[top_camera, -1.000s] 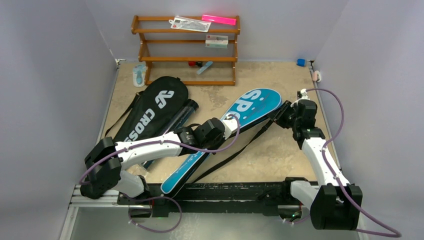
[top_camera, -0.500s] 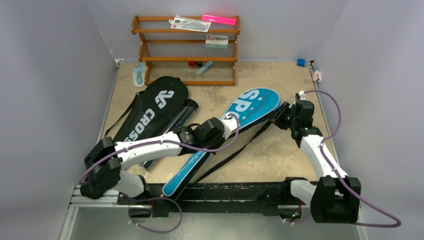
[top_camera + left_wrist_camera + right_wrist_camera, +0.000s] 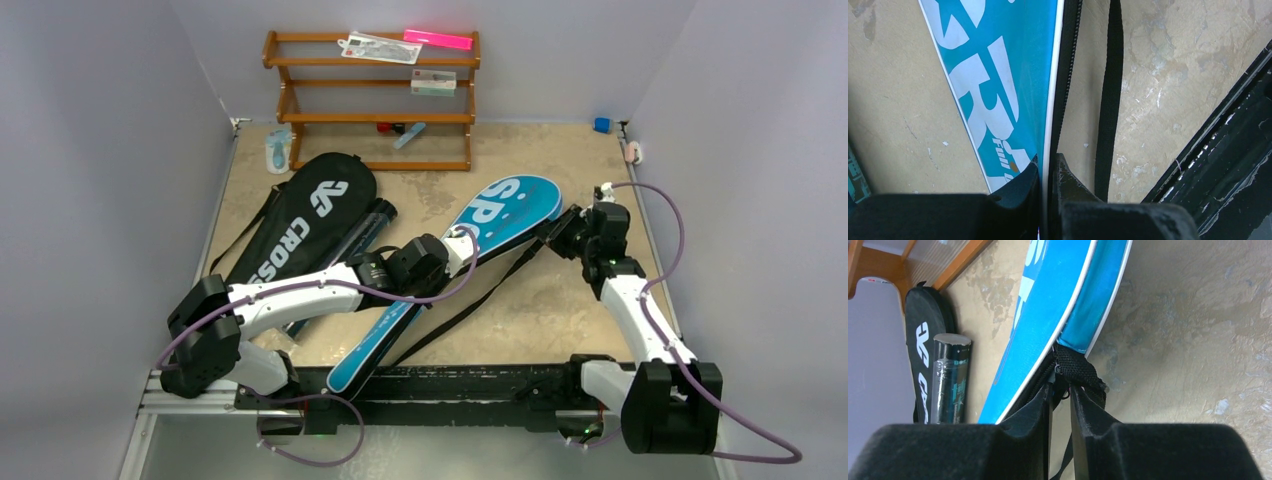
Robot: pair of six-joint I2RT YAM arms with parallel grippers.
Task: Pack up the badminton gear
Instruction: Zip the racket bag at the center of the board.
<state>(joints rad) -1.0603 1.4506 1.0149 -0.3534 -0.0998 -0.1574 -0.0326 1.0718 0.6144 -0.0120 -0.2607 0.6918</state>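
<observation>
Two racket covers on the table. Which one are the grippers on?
The blue SPORT cover: left gripper pinches its piped edge, right gripper sits at its strap end. The black CROSSWAY cover lies leftward, ungripped.

Free table (image 3: pixel 560 150) at the far right; the blue "SPORT" cover (image 3: pixel 510 210) and its black strap (image 3: pixel 470 305) cross the middle.

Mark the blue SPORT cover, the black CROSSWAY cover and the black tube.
blue SPORT cover (image 3: pixel 512 208): top view, on its wide head end.
black CROSSWAY cover (image 3: pixel 315 205): top view, on its head near the logo.
black tube (image 3: pixel 950 382): right wrist view, mid-body.
</observation>
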